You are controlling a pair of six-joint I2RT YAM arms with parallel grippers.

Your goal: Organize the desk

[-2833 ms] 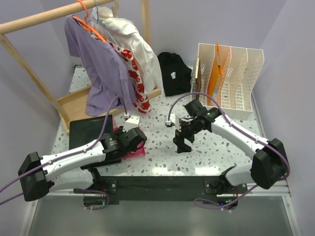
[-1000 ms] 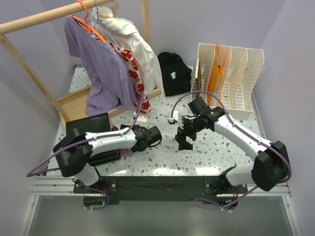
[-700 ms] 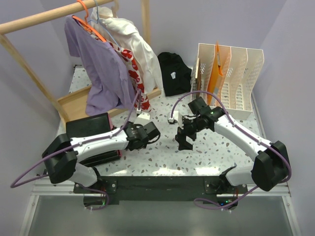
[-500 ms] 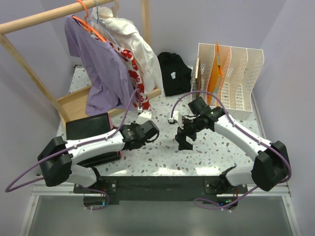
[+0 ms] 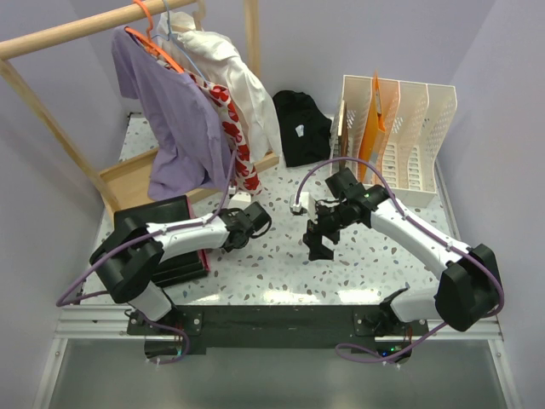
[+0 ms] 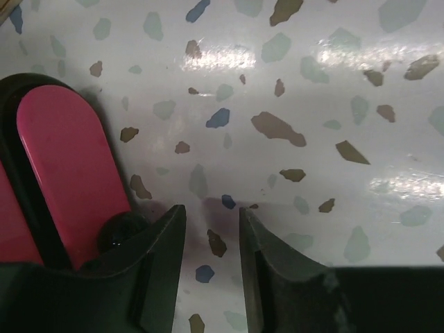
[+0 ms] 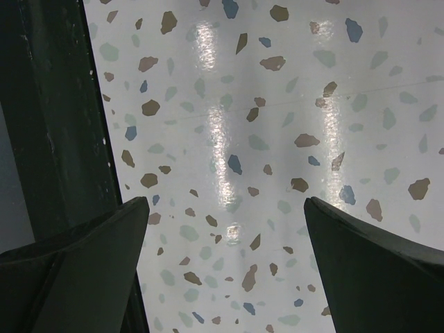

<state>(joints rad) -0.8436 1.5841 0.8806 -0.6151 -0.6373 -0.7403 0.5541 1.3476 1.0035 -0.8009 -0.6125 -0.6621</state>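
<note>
The desk [image 5: 281, 266] is white terrazzo with dark and tan specks and a black rail [image 5: 272, 317] along its front edge. My left gripper [image 5: 257, 220] reaches over its middle. In the left wrist view this gripper [image 6: 211, 229] has a narrow gap between its fingers, with only bare desk [image 6: 291, 83] showing in it. A pink rounded thing with a black rim [image 6: 62, 159] lies just left of the fingers. My right gripper [image 5: 318, 247] hangs wide open and empty over the desk [image 7: 277, 104], seen also in the right wrist view [image 7: 225, 202].
A black folder [image 5: 157, 226] on a pink book [image 5: 203, 259] lies at the front left. A wooden rack [image 5: 128, 183] holds a purple shirt [image 5: 179, 128] and a white one. A black cloth [image 5: 302, 128] with a white label and a white file organizer [image 5: 409, 141] are at the back.
My left arm has lowered its gripper toward the desk, still reaching over the black folder. The right arm has stayed still over the last second.
</note>
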